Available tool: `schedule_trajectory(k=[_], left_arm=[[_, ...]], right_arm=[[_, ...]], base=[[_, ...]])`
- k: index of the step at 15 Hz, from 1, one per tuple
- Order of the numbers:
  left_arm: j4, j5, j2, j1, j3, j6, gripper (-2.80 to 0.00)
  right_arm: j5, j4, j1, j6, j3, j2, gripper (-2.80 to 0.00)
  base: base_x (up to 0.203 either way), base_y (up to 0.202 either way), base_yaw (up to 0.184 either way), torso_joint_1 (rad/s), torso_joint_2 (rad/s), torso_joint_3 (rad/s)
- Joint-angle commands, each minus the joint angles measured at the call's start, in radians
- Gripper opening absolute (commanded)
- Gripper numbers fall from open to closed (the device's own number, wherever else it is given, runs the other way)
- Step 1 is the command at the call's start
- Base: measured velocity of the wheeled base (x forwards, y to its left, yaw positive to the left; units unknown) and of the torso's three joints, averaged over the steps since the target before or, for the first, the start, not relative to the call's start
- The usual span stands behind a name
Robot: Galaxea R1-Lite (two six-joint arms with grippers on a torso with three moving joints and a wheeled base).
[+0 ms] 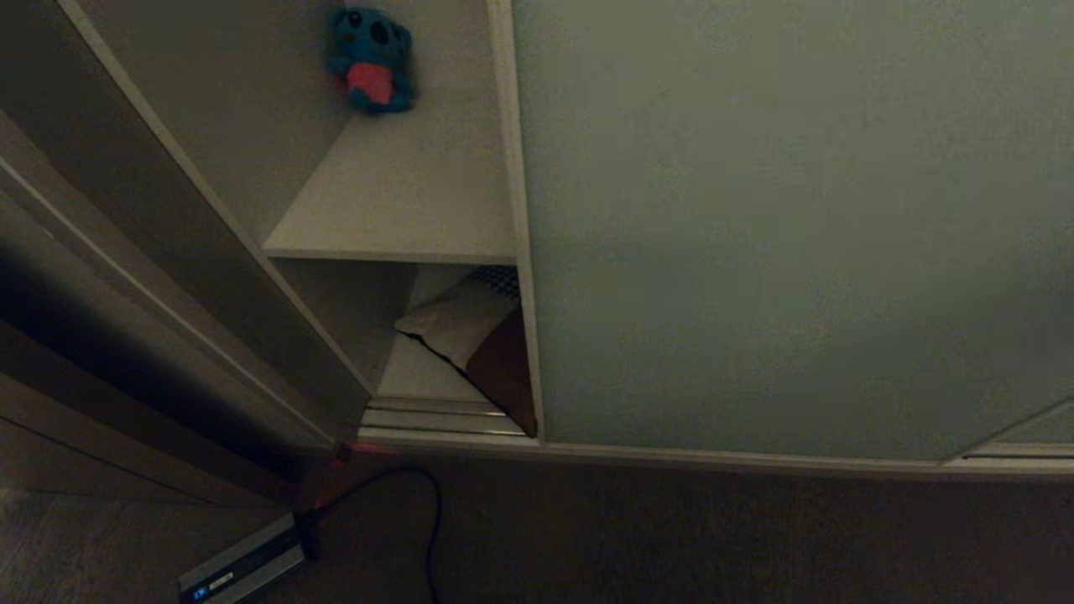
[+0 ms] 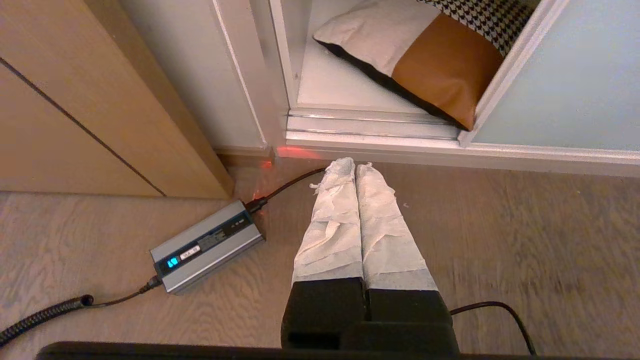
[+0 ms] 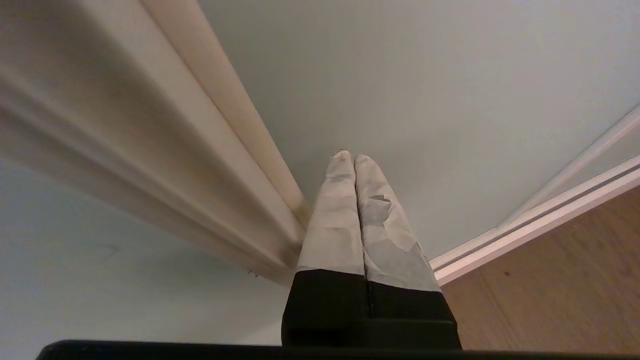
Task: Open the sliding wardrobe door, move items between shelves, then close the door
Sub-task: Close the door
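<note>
**Door part open, cushion wedged in the gap**

On the far left we see the darker side frame (image 1: 168, 277), then the open strip of the wardrobe. A blue plush toy (image 1: 370, 59) sits at the back of the upper shelf (image 1: 394, 201). Below it, on the lower shelf (image 2: 340, 85), lies the cushion (image 1: 474, 335), patched in beige, rust-brown and houndstooth. It looks soft and bulky, far bigger than the toy, and its brown corner reaches out to the door track, right against the light edge strip of the sliding wardrobe door (image 1: 789, 235). That pale grey-green panel fills everything to the right and covers most of the compartment.

Our left end effector (image 2: 354, 167) hangs low over the floor with its wrapped fingers pressed together, holding nothing, near a grey power brick (image 2: 207, 245) and its cable (image 2: 285, 187). Our right end effector (image 3: 350, 157) is likewise closed and empty, pointed at the door face beside a frame edge.

We judge the risks so: the gap is narrow, so the cushion could jam on the way out; closed fingertips may slip on the smooth panel; and the cable could snag the base.
</note>
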Motion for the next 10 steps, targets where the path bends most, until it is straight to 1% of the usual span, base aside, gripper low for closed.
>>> schedule_trajectory(k=[1, 6, 8, 10], left_arm=[[0.000, 0.000, 0.001, 0.000, 0.000, 0.000, -2.80], [0.000, 0.000, 0.002, 0.000, 0.000, 0.000, -2.80], [0.000, 0.000, 0.001, 0.000, 0.000, 0.000, -2.80], [0.000, 0.000, 0.000, 0.000, 0.000, 0.000, -2.80]], right_arm=[[0.010, -0.002, 0.004, 0.005, 0.029, -0.040, -2.80], [0.019, -0.002, 0.038, 0.006, 0.089, -0.098, -2.80], [0.024, -0.005, 0.042, 0.006, 0.144, -0.126, -2.80], [0.049, -0.007, 0.044, 0.006, 0.193, -0.154, -2.80]], base=[[0.000, 0.000, 0.000, 0.000, 0.00, 0.000], [0.000, 0.000, 0.000, 0.000, 0.00, 0.000], [0.000, 0.000, 0.000, 0.000, 0.00, 0.000], [0.000, 0.000, 0.000, 0.000, 0.00, 0.000]])
